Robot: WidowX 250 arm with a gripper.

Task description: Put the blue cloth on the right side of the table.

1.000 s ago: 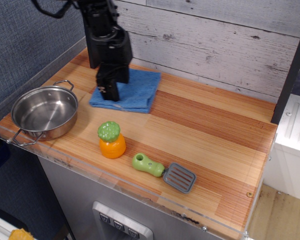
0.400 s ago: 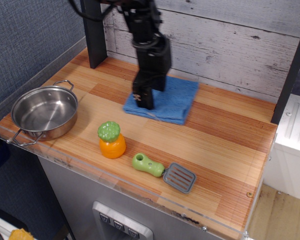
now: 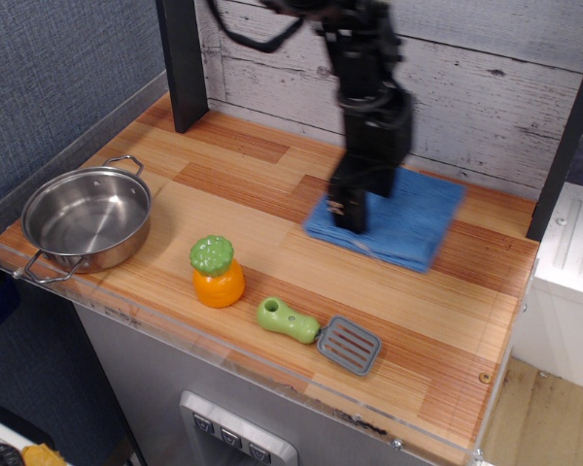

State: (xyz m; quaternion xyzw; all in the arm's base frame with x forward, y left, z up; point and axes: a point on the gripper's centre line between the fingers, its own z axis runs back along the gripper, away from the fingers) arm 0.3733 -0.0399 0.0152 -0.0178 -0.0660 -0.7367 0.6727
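Blue cloth [image 3: 408, 216]: soft terry weave, folded into a rough square, lying flat on the right rear part of the table [image 3: 389, 291], close to the whitewashed plank wall [image 3: 486, 87]. Near-left edge of it under the gripper [image 3: 348, 221], pressed down on the fabric. Black, boxy gripper hanging from a dark arm; fingers together on the cloth edge as far as can be seen, but too dark and blurred to tell for certain whether clamped on the fabric or merely resting on it.

Table top of long planks, pale and reddish-brown in stripes, fine straight grain, with a clear acrylic rim along the front and sides, on a grey base.

At far left, a round steel pot [image 3: 87, 218]: shiny, shallow, with two wire loop handles. Near the front centre, a glossy orange toy fruit with a knobbly green top [image 3: 217, 272], upright. Just right of it, a small spatula [image 3: 318, 335] lying flat: rounded green plastic handle with holes, grey slotted square blade. Pot, fruit and spatula all well apart from the cloth.

Dark upright post [image 3: 183, 63] at rear left. Textured blue-grey wall covering on the left. No readable writing or labels anywhere.
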